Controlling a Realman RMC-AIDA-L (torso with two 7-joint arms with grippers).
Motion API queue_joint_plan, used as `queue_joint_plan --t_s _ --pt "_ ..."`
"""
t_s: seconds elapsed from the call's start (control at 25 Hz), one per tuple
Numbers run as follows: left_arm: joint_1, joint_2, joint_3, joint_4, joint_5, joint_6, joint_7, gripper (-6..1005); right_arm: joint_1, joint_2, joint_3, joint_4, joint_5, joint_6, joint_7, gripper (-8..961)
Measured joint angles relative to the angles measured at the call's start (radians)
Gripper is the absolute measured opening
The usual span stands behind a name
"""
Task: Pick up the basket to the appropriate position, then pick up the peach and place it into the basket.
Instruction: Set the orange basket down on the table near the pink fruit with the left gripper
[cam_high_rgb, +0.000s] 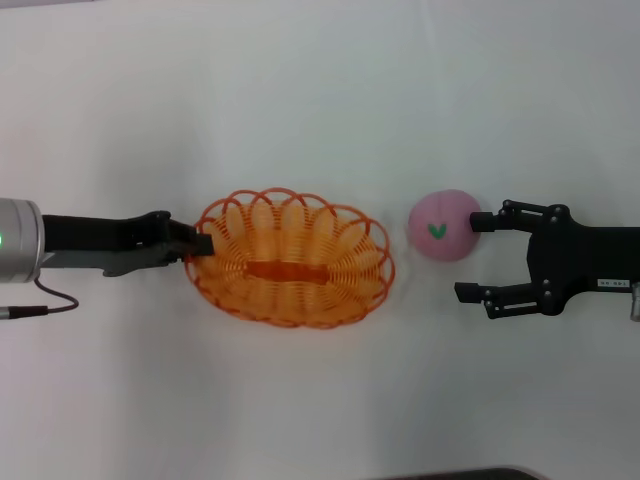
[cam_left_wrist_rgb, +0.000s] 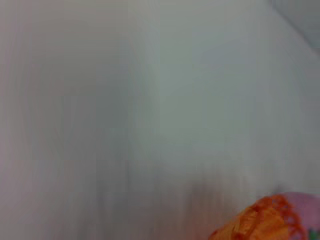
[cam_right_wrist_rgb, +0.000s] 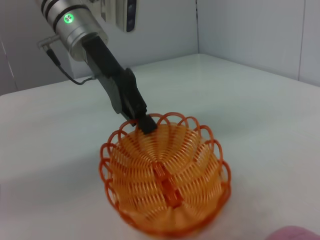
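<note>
The orange wire basket (cam_high_rgb: 350, 250) sits on the white table at the middle of the head view. My left gripper (cam_high_rgb: 200, 245) is shut on its left rim. The right wrist view shows the same grip, with the left gripper (cam_right_wrist_rgb: 145, 124) on the far rim of the basket (cam_right_wrist_rgb: 165, 200). The pink peach (cam_high_rgb: 443, 226), with its green leaf mark, lies just right of the basket. My right gripper (cam_high_rgb: 470, 256) is open and empty right beside the peach, its upper fingertip at the peach's right side. A bit of the basket (cam_left_wrist_rgb: 260, 225) and the peach (cam_left_wrist_rgb: 307, 210) shows in the left wrist view.
The white table (cam_high_rgb: 320, 100) stretches all around. A grey cable (cam_high_rgb: 40, 305) trails from my left arm at the left edge. The right wrist view shows walls (cam_right_wrist_rgb: 250, 35) behind the table's far edge.
</note>
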Motion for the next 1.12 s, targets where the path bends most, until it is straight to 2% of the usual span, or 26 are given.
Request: queue_joint_plan --t_s 0.32,0.64,0.76,1.0,1.12 --pt "0.004 0.002 -0.011 -0.015 -0.023 0.025 0.019 200 0.0 0.0 0.0 0.0 0.0 0.002 0.001 945" --pt "0.013 0.007 -0.077 -0.022 -0.02 0.06 0.041 458 0.0 0.0 0.0 0.001 0.0 0.003 0.002 946" --pt "0.013 0.007 -0.131 -0.015 -0.047 0.093 0.11 561 -0.001 0.0 0.0 0.001 0.0 0.004 0.002 946" --pt "0.016 0.007 -0.19 -0.012 -0.134 0.115 0.338 561 0.0 0.0 0.002 0.002 0.003 0.004 0.003 945" --pt "0.021 0.007 -0.202 -0.009 -0.169 0.127 0.529 561 0.001 0.0 0.007 0.002 0.004 0.004 0.003 945"
